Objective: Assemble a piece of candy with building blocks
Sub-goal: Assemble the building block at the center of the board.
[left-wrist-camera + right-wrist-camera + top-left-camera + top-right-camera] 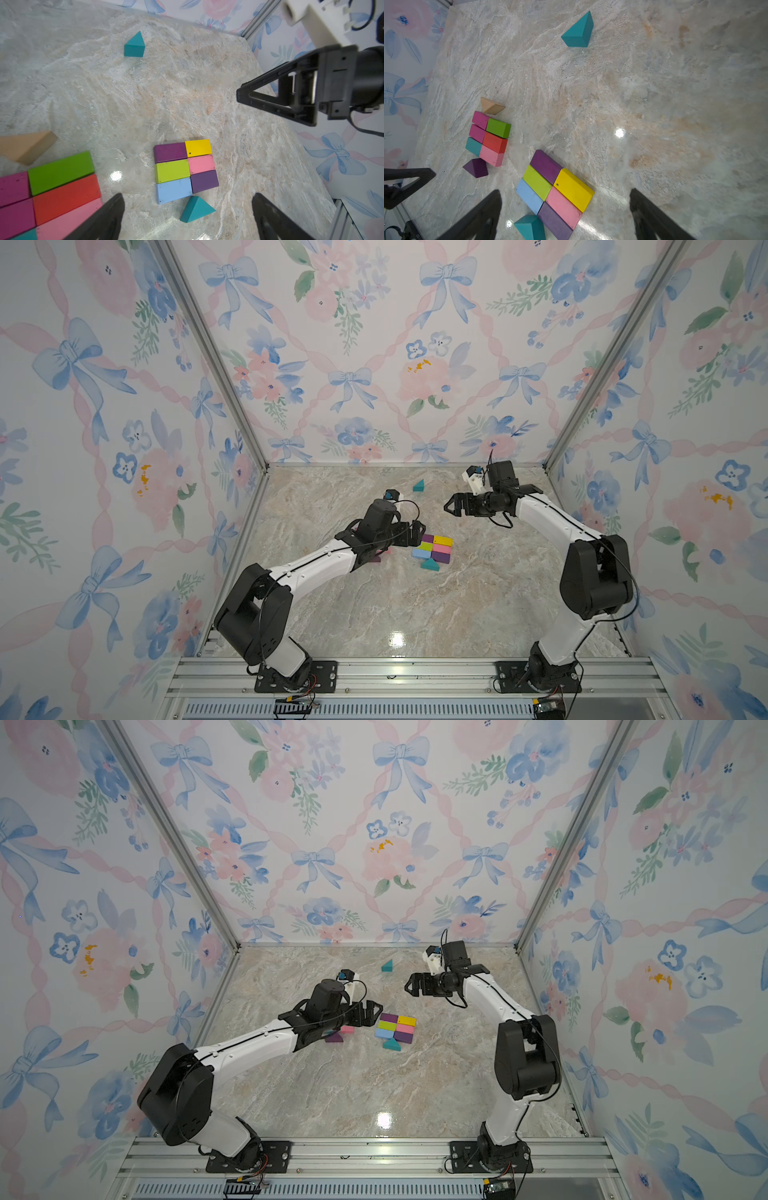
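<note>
- Marble tabletop [374, 605] carries the building blocks. A six-brick slab [434, 547] lies at centre, with one teal prism [430, 565] against its near end. Its far end is bare.
- The second teal prism [418, 485] lies alone, well beyond the slab toward the back wall.
- Another cluster [489, 139], capped by a tan prism [492, 106] and a purple prism [476, 168], sits to the left, mostly beneath the left arm in both top views.
- Left gripper [417, 530] hovers just left of the slab, jaws spread wide, holding nothing.
- Right gripper [451, 505] hangs raised, beyond the slab and slightly to its right, likewise wide and empty.
- Likely risks:
  - The lone prism's sloped faces could slip from the flat pads.
  - Pushing it home could shove the loose bricks apart.
  - The low left forearm could sweep the cluster beneath it.
  - Both arms converging on the slab might clash.
</note>
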`<state>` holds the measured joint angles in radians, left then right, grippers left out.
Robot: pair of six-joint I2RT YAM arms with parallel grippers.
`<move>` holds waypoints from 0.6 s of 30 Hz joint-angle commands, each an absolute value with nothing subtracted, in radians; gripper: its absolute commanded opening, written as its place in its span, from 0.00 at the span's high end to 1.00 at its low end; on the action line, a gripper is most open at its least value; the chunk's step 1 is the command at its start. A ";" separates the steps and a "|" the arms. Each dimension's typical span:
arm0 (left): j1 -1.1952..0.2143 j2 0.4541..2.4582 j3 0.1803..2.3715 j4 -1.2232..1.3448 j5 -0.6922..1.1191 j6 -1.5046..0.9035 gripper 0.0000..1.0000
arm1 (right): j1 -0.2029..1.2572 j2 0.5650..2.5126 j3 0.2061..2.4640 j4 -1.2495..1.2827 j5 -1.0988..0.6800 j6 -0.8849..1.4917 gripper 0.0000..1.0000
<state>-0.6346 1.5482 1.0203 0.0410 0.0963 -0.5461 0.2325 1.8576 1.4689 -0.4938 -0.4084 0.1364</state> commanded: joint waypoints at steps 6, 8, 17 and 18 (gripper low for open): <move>-0.560 1.591 1.097 0.006 0.133 -0.454 0.02 | 0.287 2.215 1.914 -0.636 -0.354 0.111 0.05; -0.551 1.607 1.115 0.006 0.143 -0.448 0.02 | 0.288 2.292 2.023 -0.664 -0.357 0.120 0.05; -0.528 1.606 1.098 0.008 0.131 -0.459 0.02 | 0.295 2.590 2.438 -0.678 -0.399 0.236 0.05; -0.526 1.601 1.090 0.008 0.130 -0.460 0.02 | 0.295 2.605 2.444 -0.649 -0.406 0.263 0.05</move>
<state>-0.5354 1.6180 1.1088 0.0242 0.1287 -0.4713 0.2901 2.5561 2.4031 -0.6552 -0.3771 0.1818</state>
